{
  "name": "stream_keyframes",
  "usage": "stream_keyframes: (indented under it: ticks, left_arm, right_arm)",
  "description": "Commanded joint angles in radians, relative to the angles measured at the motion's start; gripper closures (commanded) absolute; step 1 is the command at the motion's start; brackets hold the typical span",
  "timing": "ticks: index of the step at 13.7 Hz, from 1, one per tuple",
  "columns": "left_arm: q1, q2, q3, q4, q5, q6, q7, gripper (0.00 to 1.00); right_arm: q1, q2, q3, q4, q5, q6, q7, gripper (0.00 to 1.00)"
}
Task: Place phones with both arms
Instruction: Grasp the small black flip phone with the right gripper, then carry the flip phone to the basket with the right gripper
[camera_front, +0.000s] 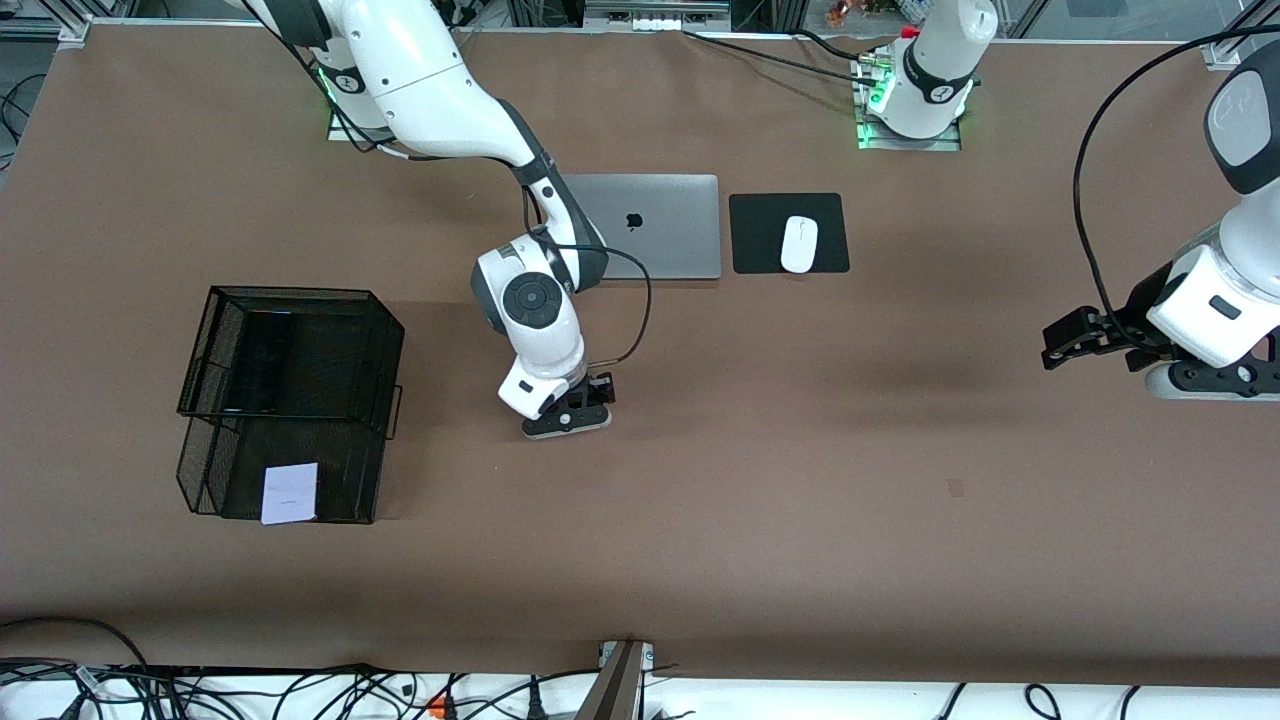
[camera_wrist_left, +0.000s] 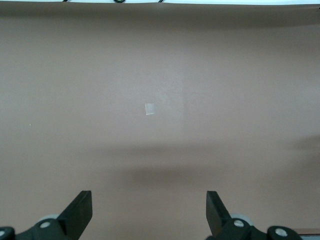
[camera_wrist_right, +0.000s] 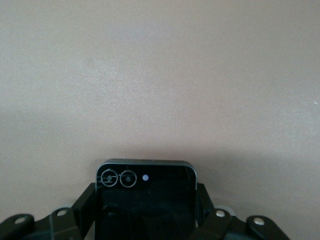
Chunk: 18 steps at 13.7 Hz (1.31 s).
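My right gripper (camera_front: 572, 412) is low over the middle of the table, shut on the small black folded phone (camera_wrist_right: 145, 187). Its fingers (camera_wrist_right: 89, 202) press the phone's two sides, and the gripper's own pale edge shows under the hand in the front view (camera_front: 566, 424). A pale white-lavender paper label is on the near side of a black mesh tray (camera_front: 385, 395) toward the right arm's end. A long dark slab (camera_front: 262, 355) lies in the tray's upper tier. My left gripper (camera_front: 1062, 341) waits open and empty over bare table at the left arm's end; it also shows in its wrist view (camera_wrist_left: 149, 202).
A closed silver laptop (camera_front: 665, 225) and a white mouse (camera_front: 799, 243) on a black pad (camera_front: 760, 255) lie farther from the front camera than the right gripper. A small tape mark (camera_front: 955, 487) is on the brown table (camera_front: 800, 560).
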Motion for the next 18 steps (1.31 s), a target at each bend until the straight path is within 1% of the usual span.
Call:
stream_keyframes:
  ticks: [1, 4, 7, 9, 11, 14, 15, 16, 18]
  left_arm:
    - [-0.002, -0.005, -0.002, 0.003, -0.004, -0.01, -0.012, 0.0]
    - [-0.002, -0.003, -0.002, 0.003, -0.004, -0.01, -0.012, 0.0]
    - [-0.002, -0.003, -0.002, 0.003, -0.004, -0.01, -0.012, 0.0]
    - [-0.004, -0.003, -0.007, 0.002, -0.004, -0.01, -0.013, 0.0]
    - [-0.004, -0.003, -0.007, 0.002, -0.004, -0.01, -0.013, 0.0]
    - [-0.004, -0.003, -0.008, 0.0, -0.004, -0.01, -0.013, 0.0]
    - [-0.004, -0.003, -0.008, 0.002, -0.004, -0.01, -0.013, 0.0]
    - [-0.004, -0.003, -0.008, 0.0, -0.004, -0.01, -0.013, 0.0]
    - [-0.004, -0.003, -0.008, -0.001, -0.004, -0.011, -0.019, 0.0]
  right_arm:
    - [-0.016, -0.004, -0.002, 0.023, -0.007, -0.087, -0.027, 1.0]
    - [-0.051, -0.014, -0.002, 0.141, -0.001, -0.299, -0.029, 1.0]
    - [-0.117, -0.014, 0.001, 0.301, 0.005, -0.512, -0.061, 1.0]
    - [-0.175, -0.035, 0.001, 0.321, 0.008, -0.589, -0.155, 1.0]
    - [-0.226, -0.075, -0.002, 0.3, 0.012, -0.606, -0.217, 1.0]
    - [-0.251, -0.167, -0.028, 0.203, 0.01, -0.675, -0.245, 1.0]
    - [-0.252, -0.205, -0.03, 0.164, 0.01, -0.684, -0.246, 1.0]
    - [-0.255, -0.24, -0.045, 0.118, 0.009, -0.689, -0.254, 1.0]
    - [-0.257, -0.32, -0.08, -0.006, 0.01, -0.668, -0.341, 1.0]
